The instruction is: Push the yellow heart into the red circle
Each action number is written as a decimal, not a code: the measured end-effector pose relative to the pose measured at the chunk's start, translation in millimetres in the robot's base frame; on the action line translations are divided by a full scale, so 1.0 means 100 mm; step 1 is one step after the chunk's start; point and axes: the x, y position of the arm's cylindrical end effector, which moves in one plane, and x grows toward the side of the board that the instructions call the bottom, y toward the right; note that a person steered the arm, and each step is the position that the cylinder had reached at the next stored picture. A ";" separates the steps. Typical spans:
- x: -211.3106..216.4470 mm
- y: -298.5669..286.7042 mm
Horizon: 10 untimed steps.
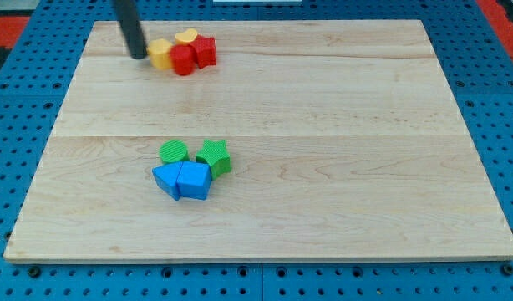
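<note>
Board: a pale wooden table top (323, 125) of long planks filled most of the frame, lying on a blue perforated base (14, 100).

Rod: a straight dark rod (128, 25) entered from the upper left of the frame and slanted slightly down toward the right.

Tip: my tip (139, 56) rested on the board in the upper left of the frame, just to the left of the yellow hexagon, touching it or nearly so. The arm ended in this bare rod, so it had no jaws to stand apart or together.

Yellow hexagon: the yellow hexagonal block (160, 53) lay in the upper left of the frame, between my tip and the red circle, its right side against the red circle.

Red circle: the red round block (183, 59) sat just right of the yellow hexagon, in contact with it.

Second yellow block: the yellow heart lay just above the red circle, at its upper edge.

Second red block: a red block (205, 52) of angular outline touched the red circle's right side.

Green pair: a green round block (174, 152) and a green star-shaped block (215, 156) stood side by side left of the frame's centre.

Blue pair: two blue angular blocks, one on the left (166, 180) and one on the right (195, 181), pressed together directly beneath the green pair, well apart from the upper cluster.
</note>
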 end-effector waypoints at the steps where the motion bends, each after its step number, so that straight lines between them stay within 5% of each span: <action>1: 0.07 0.26; 3: 0.29 -0.05; 4: -0.31 -0.47; 6: -0.47 0.52; 8: -0.77 0.55; 10: -0.46 0.87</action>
